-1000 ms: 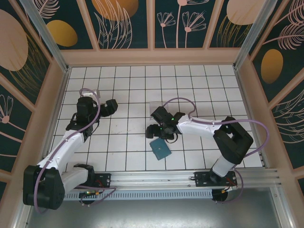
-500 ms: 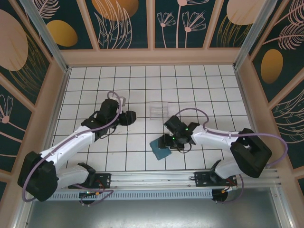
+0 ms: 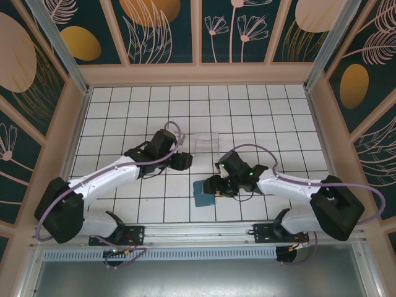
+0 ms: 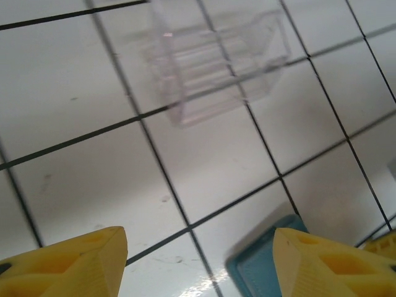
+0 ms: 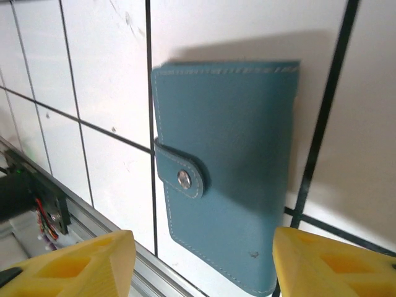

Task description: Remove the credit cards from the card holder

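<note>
The card holder (image 3: 201,198) is a slate-blue wallet lying flat on the white tiles near the front centre, closed by a strap with a metal stud (image 5: 184,179). The credit cards are hidden. My right gripper (image 3: 215,185) hovers over the holder's right edge, open, with nothing between its yellow fingers (image 5: 93,260). In the right wrist view the card holder (image 5: 235,154) lies just beyond the right gripper (image 5: 201,241). My left gripper (image 3: 182,161) is open, up and to the left of the holder. In the left wrist view a corner of the card holder (image 4: 257,269) lies beside the left gripper (image 4: 198,238).
A clear plastic box (image 3: 208,142) stands on the tiles behind the holder, also ahead of the left fingers as the clear box (image 4: 216,59). The metal rail (image 3: 198,234) at the table's near edge runs close below the holder. Wooden walls ring the tiled floor.
The left arm has swung right from the left side toward the centre. The right gripper has shifted a short way over the card holder. Both grippers' jaws have narrowed somewhat.
</note>
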